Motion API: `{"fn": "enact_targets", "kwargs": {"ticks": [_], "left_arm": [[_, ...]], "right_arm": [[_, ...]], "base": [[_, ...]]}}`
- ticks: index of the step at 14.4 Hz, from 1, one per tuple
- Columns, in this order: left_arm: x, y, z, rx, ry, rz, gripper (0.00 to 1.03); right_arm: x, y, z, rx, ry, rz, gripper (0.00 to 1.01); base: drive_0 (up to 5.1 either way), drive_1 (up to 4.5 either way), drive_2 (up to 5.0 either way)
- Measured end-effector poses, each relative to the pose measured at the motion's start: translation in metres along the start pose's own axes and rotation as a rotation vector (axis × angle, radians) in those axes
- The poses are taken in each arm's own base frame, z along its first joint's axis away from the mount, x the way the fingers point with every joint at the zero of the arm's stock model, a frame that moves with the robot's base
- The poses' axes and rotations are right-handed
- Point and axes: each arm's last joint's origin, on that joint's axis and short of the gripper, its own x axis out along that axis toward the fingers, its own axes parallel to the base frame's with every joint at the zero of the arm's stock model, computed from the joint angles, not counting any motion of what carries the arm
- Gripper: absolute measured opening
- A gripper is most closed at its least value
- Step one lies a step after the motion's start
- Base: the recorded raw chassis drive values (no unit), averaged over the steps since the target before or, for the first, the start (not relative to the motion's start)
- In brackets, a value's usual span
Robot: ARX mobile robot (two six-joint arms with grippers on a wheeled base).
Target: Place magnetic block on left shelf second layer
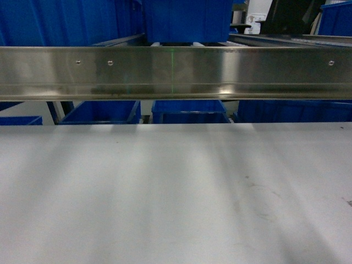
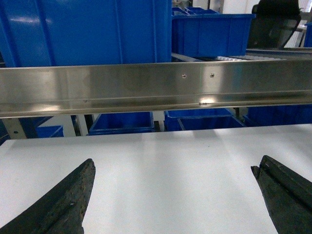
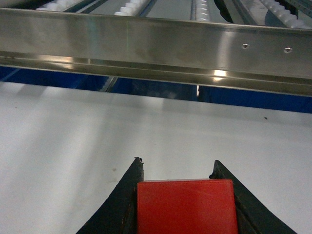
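The magnetic block [image 3: 186, 207], a red cube, sits between the black fingers of my right gripper [image 3: 177, 163], which is shut on it just above the white table [image 3: 73, 141]. My left gripper [image 2: 175, 165] is open over the table with nothing between its fingers. Ahead of both runs the shiny steel front rail [image 2: 156, 87] of a shelf level, and a large deep blue bin [image 2: 87, 31] stands on it at the left. In the head view that rail [image 1: 176, 71] crosses the whole width, with blue bins [image 1: 60, 22] above it. Neither gripper shows in the head view.
White rollers [image 3: 131, 7] line the shelf level behind the rail. Smaller blue bins [image 1: 102, 113] stand beneath the rail, beyond the table's far edge. Another blue bin [image 2: 212, 34] and a dark chair [image 2: 275, 22] are at the back right.
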Motion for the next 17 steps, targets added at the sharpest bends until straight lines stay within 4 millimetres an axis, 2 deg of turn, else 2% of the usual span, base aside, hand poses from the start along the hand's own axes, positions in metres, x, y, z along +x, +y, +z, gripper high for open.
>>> {"fn": "enact_targets", "kwargs": {"ticks": [17], "left_arm": [[0.0000, -0.0002, -0.0002, 0.000, 0.001, -0.002, 0.98]], "right_arm": [[0.0005, 0.0000, -0.0008, 0.000, 0.003, 0.002, 0.33]], "base": [[-4.9, 2.52, 2.5]]}}
